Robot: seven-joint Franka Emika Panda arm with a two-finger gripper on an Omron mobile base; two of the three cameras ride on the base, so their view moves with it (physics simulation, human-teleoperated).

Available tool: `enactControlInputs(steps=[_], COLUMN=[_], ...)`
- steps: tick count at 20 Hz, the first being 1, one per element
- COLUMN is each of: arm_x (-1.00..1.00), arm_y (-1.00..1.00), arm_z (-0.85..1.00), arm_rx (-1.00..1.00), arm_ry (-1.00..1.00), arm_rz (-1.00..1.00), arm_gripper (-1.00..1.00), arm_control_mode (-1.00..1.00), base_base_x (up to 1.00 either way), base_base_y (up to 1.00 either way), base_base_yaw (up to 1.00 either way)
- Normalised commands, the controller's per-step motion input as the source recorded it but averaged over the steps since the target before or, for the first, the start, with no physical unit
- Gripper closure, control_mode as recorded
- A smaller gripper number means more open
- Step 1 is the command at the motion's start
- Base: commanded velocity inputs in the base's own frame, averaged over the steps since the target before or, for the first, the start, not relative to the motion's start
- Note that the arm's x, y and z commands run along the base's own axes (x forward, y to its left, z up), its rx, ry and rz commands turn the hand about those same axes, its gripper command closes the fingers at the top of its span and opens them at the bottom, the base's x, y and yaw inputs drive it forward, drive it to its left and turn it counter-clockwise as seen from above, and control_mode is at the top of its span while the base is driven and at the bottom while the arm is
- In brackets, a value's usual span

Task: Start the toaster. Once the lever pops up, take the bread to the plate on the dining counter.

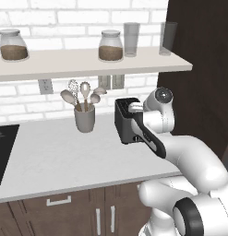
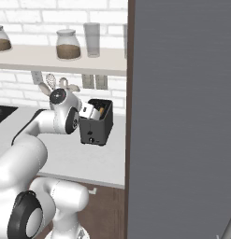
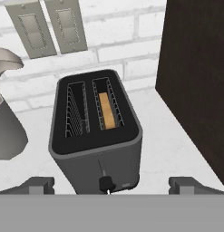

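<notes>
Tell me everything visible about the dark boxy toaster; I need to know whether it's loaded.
The dark grey-black boxy toaster stands upright on the pale worktop near the white brick wall. Its top has two wire-lined slots: a golden slice of bread sits in one, the other is empty. A small dark lever knob protrudes low on the narrow end. The open gripper hovers before it, not touching.

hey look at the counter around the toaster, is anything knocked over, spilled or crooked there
Nothing stands out. The toaster stands upright on the light worktop, with the bread seated straight in one slot. The utensil holder beside it is upright, and no spill shows. The open gripper hovers at the toaster's near end.
</notes>
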Motion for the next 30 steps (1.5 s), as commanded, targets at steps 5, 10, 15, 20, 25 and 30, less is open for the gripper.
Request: enactControlInputs(steps=[5,10,15,20,25,30], arm_x=[0.00,0.00,0.00,0.00,0.00,0.00], arm_y=[0.00,0.00,0.00,0.00,0.00,0.00], arm_z=[0.00,0.00,0.00,0.00,0.00,0.00], arm_rx=[0.00,0.00,0.00,0.00,0.00,0.00], arm_ry=[0.00,0.00,0.00,0.00,0.00,0.00], arm_rz=[0.00,0.00,0.00,0.00,0.00,0.00], arm_gripper=[-1.00,-1.00,-1.00,-1.00,-1.00,-1.00], arm_control_mode=[-1.00,-1.00,-1.00,-1.00,-1.00,-1.00], base_base_x=[0.00,0.00,0.00,0.00,0.00,0.00], base_base_y=[0.00,0.00,0.00,0.00,0.00,0.00], base_base_yaw=[0.00,0.00,0.00,0.00,0.00,0.00])
